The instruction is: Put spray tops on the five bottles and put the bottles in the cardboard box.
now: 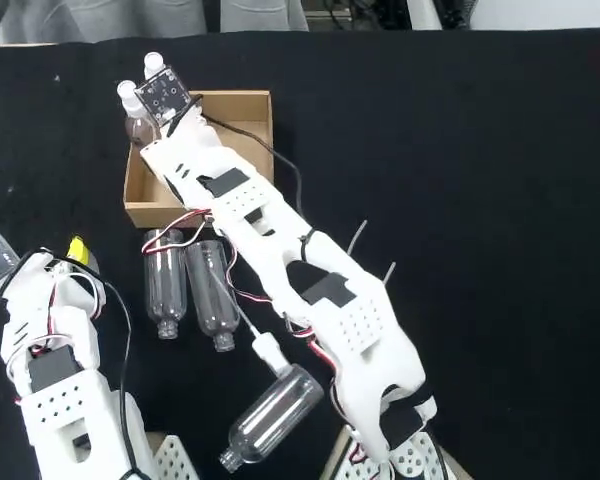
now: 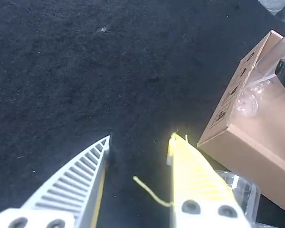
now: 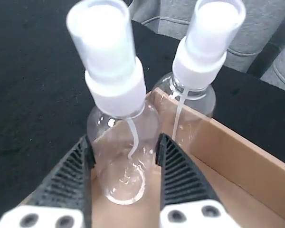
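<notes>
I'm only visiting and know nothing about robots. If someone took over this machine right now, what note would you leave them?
Left gripper: open, over bare table beside the box.
Right gripper: jaws shut on a capped bottle standing in the box, next to a second capped bottle.
Done: two bottles capped and in the box, one not yet released.
Left: three bare bottles lie on the table, with a loose spray top among them. Cap them, then box them.
</notes>
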You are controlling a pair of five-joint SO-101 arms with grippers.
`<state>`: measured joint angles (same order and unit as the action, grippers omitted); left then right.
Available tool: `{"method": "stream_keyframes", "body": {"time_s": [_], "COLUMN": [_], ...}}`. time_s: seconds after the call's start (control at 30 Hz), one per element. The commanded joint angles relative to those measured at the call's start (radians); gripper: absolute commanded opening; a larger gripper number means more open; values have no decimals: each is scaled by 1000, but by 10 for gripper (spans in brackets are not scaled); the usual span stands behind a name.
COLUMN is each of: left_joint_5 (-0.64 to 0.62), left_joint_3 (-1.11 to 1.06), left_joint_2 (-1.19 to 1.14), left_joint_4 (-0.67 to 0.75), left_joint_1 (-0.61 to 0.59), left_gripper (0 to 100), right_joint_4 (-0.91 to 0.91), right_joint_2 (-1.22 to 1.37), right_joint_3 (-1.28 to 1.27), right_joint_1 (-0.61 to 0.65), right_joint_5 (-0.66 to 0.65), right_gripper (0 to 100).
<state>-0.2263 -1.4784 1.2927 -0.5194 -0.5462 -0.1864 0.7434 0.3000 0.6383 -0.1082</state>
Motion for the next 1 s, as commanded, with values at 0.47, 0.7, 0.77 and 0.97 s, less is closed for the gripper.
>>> {"method": "stream_keyframes", "body": {"time_s": [0.47, 0.7, 0.77, 0.97], "left_joint_5": [-5, -5, -5, -5], "left_joint_3": [13, 13, 13, 13], "left_joint_2": [15, 15, 15, 15], "left_joint_4": [20, 20, 20, 20], "left_joint_1": [-8, -8, -8, -8], "left_gripper": [182, 182, 182, 182], "right_joint_4": [-35, -37, -37, -127], "right_joint_2": [-5, -4, -4, -7], "right_joint_3": [50, 41, 41, 70], "right_joint_1": [-46, -44, -44, -46], "right_joint_5": [0, -2, -2, 0], "right_gripper": [38, 117, 117, 121]}}
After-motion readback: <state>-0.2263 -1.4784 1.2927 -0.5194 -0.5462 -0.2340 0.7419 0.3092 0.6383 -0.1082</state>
